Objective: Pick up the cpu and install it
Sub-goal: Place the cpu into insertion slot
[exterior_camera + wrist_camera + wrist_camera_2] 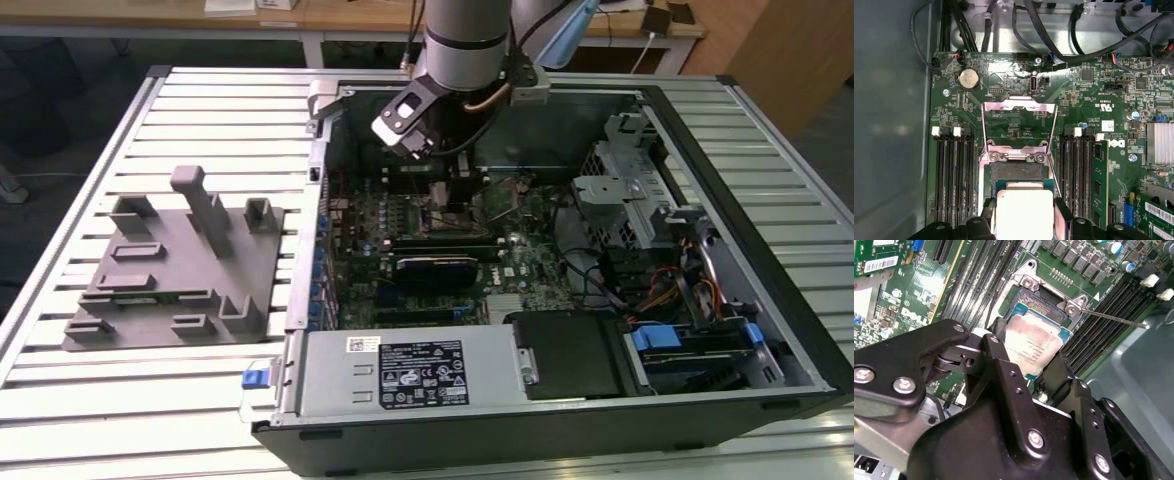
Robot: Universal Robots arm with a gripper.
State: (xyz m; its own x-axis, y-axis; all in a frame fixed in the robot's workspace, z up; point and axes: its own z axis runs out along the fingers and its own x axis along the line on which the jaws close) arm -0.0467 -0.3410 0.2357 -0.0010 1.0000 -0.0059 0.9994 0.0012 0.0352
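A slatted silver metal table [200,100] bore a grey moulded plastic tray [174,280]; at its three o'clock, an open black computer case [534,437].

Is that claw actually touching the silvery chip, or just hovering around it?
Touching. In the first wrist view the gripper has its fingers against opposite edges of the cpu, with no gap on either side.

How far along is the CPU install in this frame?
Pickup looks done: the gripper is shut on the cpu, held by two opposite edges. In hand: the cpu is at the open socket on the motherboard; whether it is fully seated I cannot tell. Not yet done: the gripper has not let go, and the load plate stands raised with its lever unlatched.
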